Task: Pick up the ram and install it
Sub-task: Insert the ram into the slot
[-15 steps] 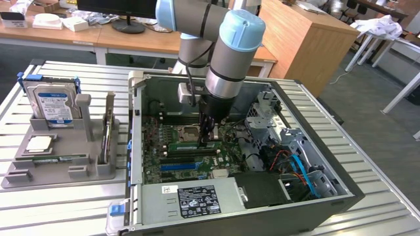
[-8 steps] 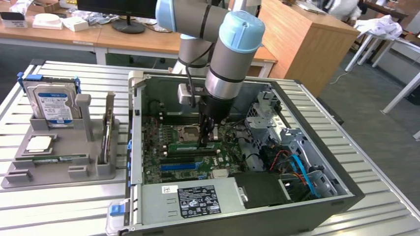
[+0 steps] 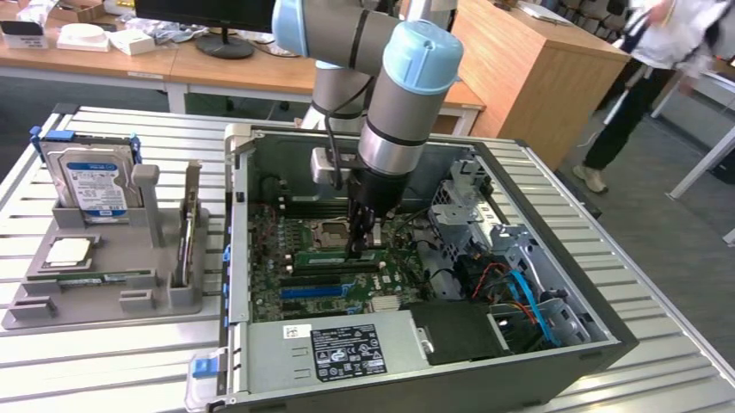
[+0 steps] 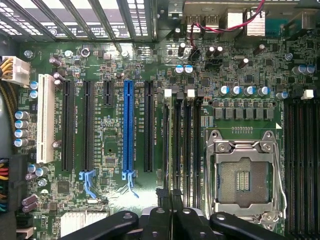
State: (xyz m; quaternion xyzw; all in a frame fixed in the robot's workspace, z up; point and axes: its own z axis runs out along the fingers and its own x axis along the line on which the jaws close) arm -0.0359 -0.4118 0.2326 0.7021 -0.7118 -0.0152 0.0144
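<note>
**Ram at the slot, held in the gripper**

The gripper (image 3: 365, 247) stands low over the motherboard (image 4: 115, 200). Its fingers seem pinched together on the top edge of the ram (image 3: 327, 256). The green stick lies along the memory slots (image 4: 182, 145), at six o'clock from the empty processor socket (image 3: 333, 231) in the exterior view. The pick-up looks done and the install is in hand, though I cannot tell whether the stick is fully seated. Seating calls for the stick to be square to its slot and for even downward pressure. At nine o'clock from the case (image 3: 460, 391) sits the grey parts tray (image 3: 103, 301), holding the hard drive (image 3: 92, 182). A person (image 3: 649, 69) stands off at two o'clock.
</note>
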